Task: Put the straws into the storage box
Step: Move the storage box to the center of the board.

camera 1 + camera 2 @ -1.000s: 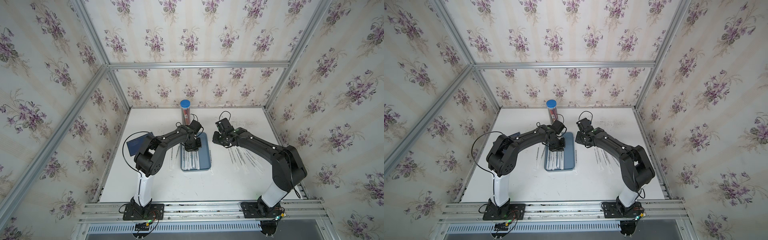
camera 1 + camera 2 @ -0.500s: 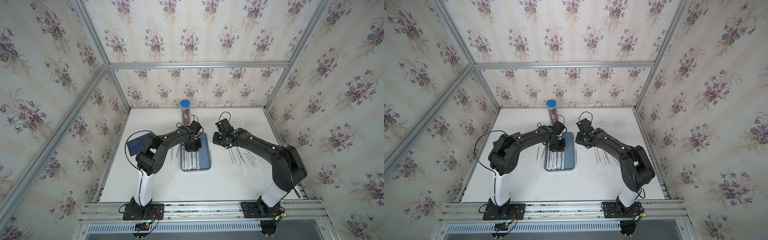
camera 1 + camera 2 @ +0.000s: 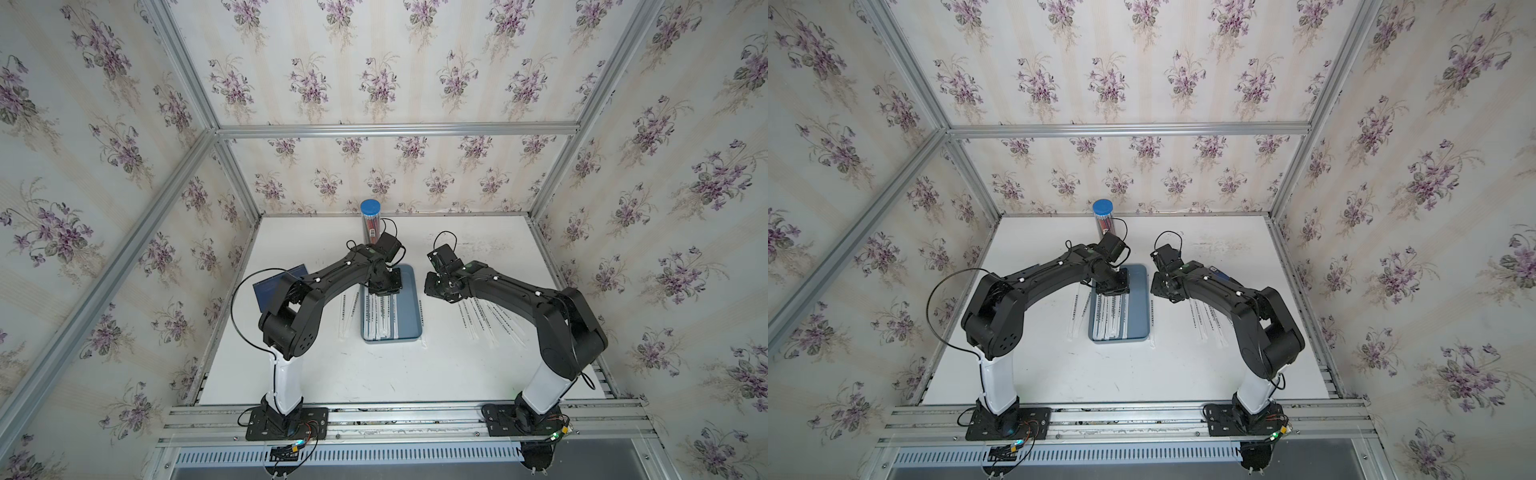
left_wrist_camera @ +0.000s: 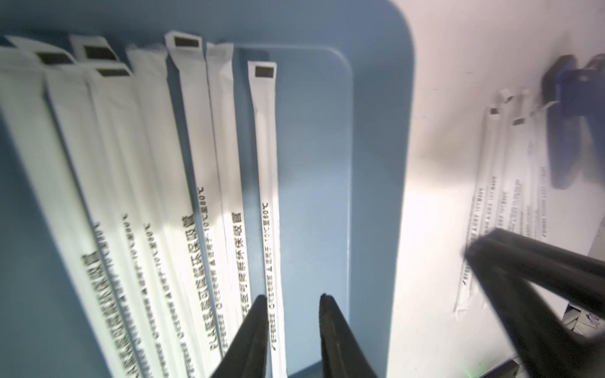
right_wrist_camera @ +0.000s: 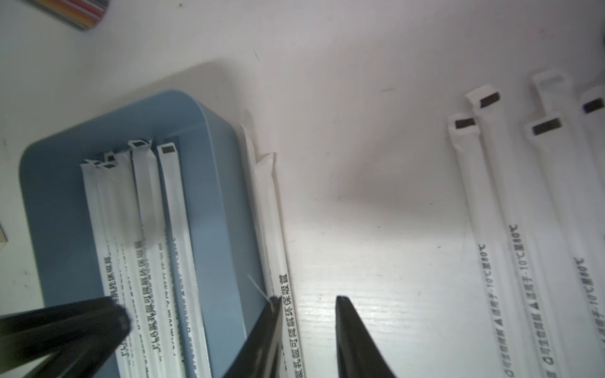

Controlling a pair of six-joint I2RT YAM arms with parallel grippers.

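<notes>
The blue-grey storage box (image 3: 409, 307) lies mid-table and holds several white paper-wrapped straws (image 4: 147, 183) side by side. My left gripper (image 4: 293, 296) is open low over the box's far end; the outermost straw (image 4: 269, 183) lies flat between its fingers, close to one finger. My right gripper (image 5: 308, 297) is open just outside the box's right wall (image 5: 226, 183), straddling a straw (image 5: 273, 229) that lies on the table along that wall. More straws (image 3: 486, 316) are fanned out on the table to the right, and a few (image 3: 349, 309) lie left of the box.
A clear tube with a blue lid (image 3: 370, 220) holding red pencils stands behind the box, close to the left wrist. A flat dark blue card (image 3: 274, 286) lies on the table at the left. Papered walls with metal framing close in the table's left, back and right.
My left gripper's jaws have opened over the box, and the straw between them now rests in the box. The right arm has barely moved.
</notes>
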